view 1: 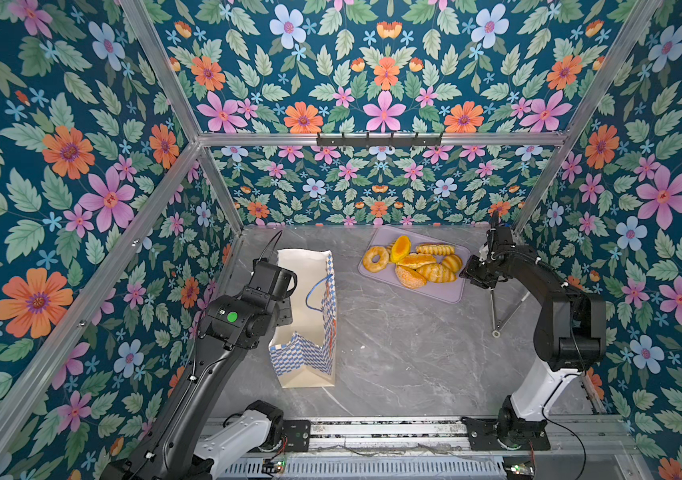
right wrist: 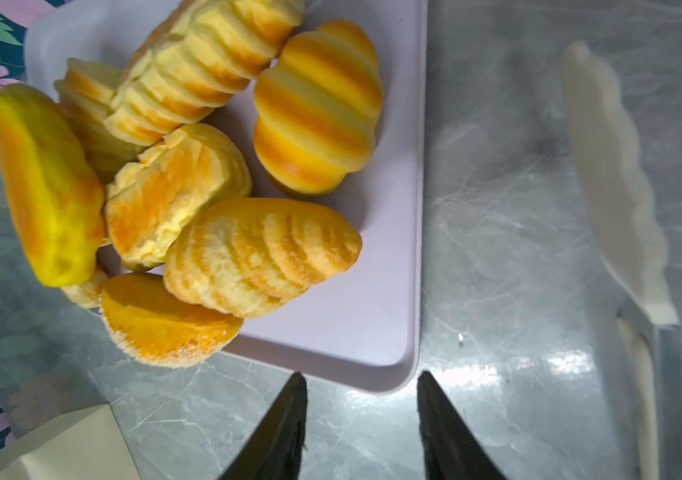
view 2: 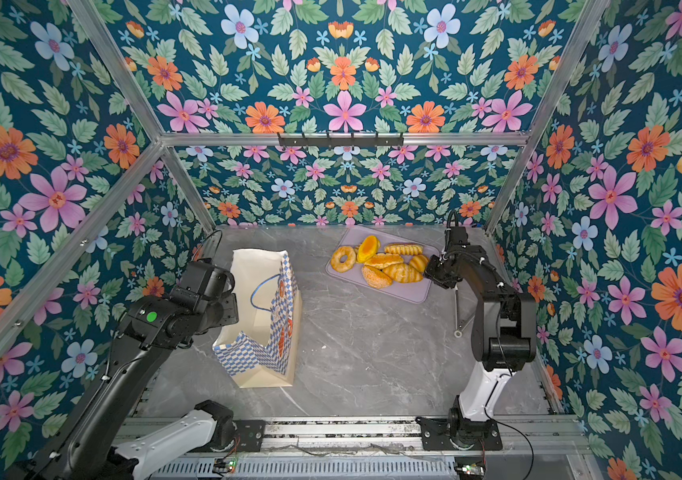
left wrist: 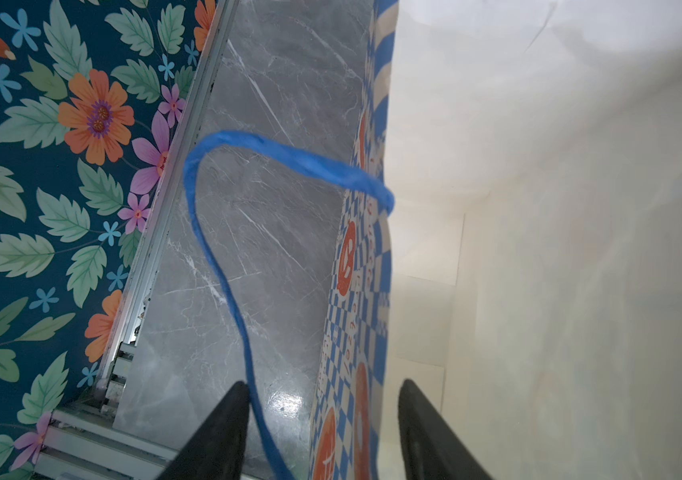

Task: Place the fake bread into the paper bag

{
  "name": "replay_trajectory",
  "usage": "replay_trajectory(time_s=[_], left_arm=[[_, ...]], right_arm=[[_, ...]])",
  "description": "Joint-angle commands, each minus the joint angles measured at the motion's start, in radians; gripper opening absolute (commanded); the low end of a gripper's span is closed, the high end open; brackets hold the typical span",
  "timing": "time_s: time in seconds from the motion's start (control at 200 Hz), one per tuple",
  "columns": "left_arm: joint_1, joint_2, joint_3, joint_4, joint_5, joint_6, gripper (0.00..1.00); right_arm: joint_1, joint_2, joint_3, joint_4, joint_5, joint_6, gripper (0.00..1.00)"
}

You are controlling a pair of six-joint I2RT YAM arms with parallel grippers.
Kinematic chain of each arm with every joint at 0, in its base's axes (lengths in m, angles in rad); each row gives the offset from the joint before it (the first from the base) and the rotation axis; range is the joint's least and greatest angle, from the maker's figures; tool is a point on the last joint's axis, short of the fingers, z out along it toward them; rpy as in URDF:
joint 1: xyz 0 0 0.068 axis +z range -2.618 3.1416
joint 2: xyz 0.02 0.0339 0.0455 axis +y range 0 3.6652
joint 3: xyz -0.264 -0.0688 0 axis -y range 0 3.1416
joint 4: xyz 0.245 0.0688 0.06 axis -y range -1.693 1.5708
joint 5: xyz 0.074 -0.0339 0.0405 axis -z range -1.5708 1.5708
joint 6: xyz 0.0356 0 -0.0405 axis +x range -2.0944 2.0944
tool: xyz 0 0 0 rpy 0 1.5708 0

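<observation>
The left hand (left wrist: 325, 383) is partly open. Its two black fingers (left wrist: 223, 432) stand apart and hold nothing. The near wall of the paper bag (left wrist: 356, 316) runs up between them, so one finger is inside the bag by the white lining and the other is outside over the desk (left wrist: 273, 104). The bag's blue cord (left wrist: 289, 156) loops out over the desk and comes back between the two fingers. In both top views the paper bag (view 1: 302, 357) (view 2: 248, 353) stands up on the desk with its mouth open, right at this hand.

The right hand (right wrist: 362, 374) is partly open too, with nothing between its fingers. It hangs over the bare desk (right wrist: 497, 208). A corner of the lilac tray (right wrist: 372, 324) is just in front of its fingertips. The fake bread (right wrist: 260, 253) lies in a heap on that tray, a bit farther ahead of the hand. A stripy bun (right wrist: 316, 108) sits at the edge of the heap. In a top view the fake bread (view 1: 414, 262) is just beside the right hand and well apart from the bag.
</observation>
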Motion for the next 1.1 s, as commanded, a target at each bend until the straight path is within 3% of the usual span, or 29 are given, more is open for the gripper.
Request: replay_trajectory(time_s=[0.0,0.125,0.245,0.515,0.785,1.095], left_arm=[[0.001,-0.001,-0.018,0.051,0.001,0.013,0.43],[0.001,-0.007,-0.036,0.101,0.034,0.014,0.16],[0.001,-0.015,-0.045,0.161,0.076,0.009,0.00],[0.002,-0.004,-0.034,0.257,0.158,-0.020,0.00],[0.006,0.029,-0.017,0.300,0.240,-0.094,0.00],[0.078,0.008,-0.045,0.306,0.443,-0.155,0.00]], right_arm=[[0.001,-0.075,-0.036,0.008,-0.024,0.029,0.46],[0.001,-0.195,-0.085,-0.009,-0.022,0.031,0.48],[0.001,-0.284,-0.126,-0.033,0.002,0.022,0.52],[0.002,-0.433,-0.238,-0.081,0.090,-0.035,0.66],[-0.001,-0.480,-0.274,-0.115,0.135,-0.054,0.74],[0.002,-0.456,-0.257,-0.120,0.132,-0.045,0.75]])
